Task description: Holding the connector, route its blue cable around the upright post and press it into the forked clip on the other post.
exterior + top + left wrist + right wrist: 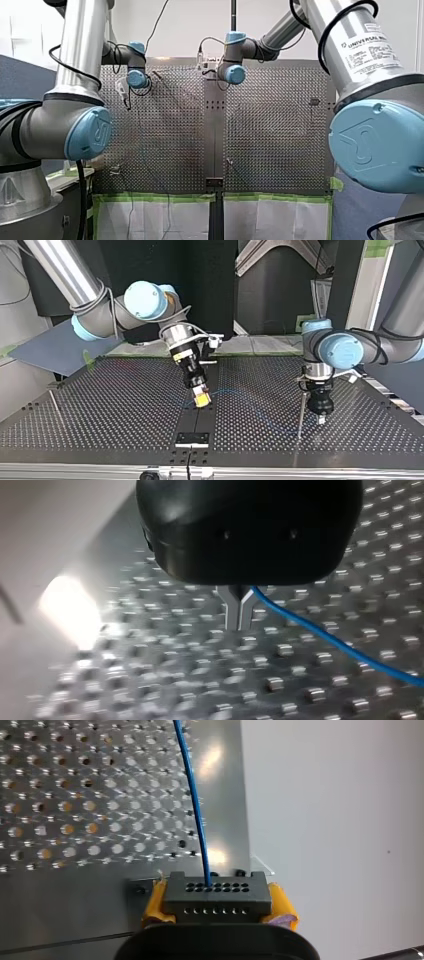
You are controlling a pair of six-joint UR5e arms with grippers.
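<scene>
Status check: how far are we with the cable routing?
Done: my right gripper holds the connector between yellow pads. In hand: the blue cable sags loosely across to my left gripper, beside a thin post. Left: looping it round a post and clipping it in; neither shows yet.

Front view overlooks the bench [270,130] from behind, top view faces back low across it, wrist views sit close.

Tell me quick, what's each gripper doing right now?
Left gripper: jaws shut; the blue cable runs out beside them, and a grip on it cannot be told.
Right gripper: jaws shut on the connector.
</scene>
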